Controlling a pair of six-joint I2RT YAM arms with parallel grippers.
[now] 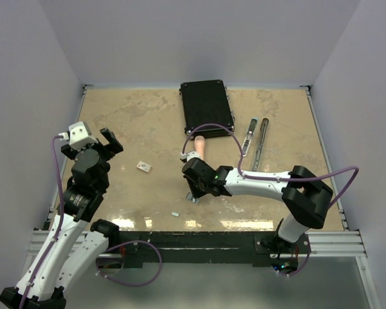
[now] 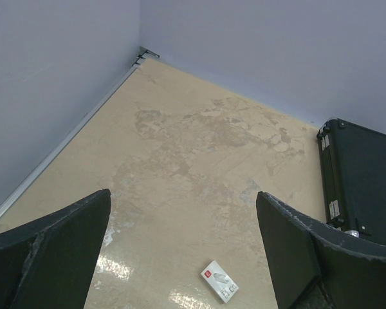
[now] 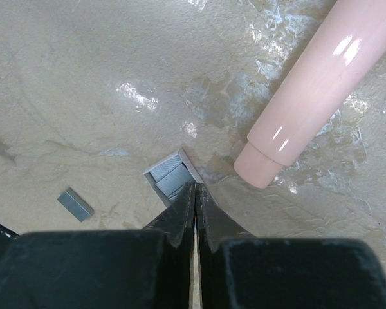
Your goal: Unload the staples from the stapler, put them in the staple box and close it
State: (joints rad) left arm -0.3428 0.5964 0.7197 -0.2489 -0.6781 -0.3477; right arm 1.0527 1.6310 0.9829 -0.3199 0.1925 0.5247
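The right pincer (image 3: 195, 190), shut tight and empty, points its tip at the tiny grey metal staples (image 3: 170, 177) lying on the sandy worktop (image 3: 83, 77), maybe to push them; the left pincer (image 2: 183, 196) hangs wide open, empty.

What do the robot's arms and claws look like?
The left arm and right arm have white and black shells, each with a purple cable. The left gripper and right gripper have black tapered fingers. The right arm shows a green light.
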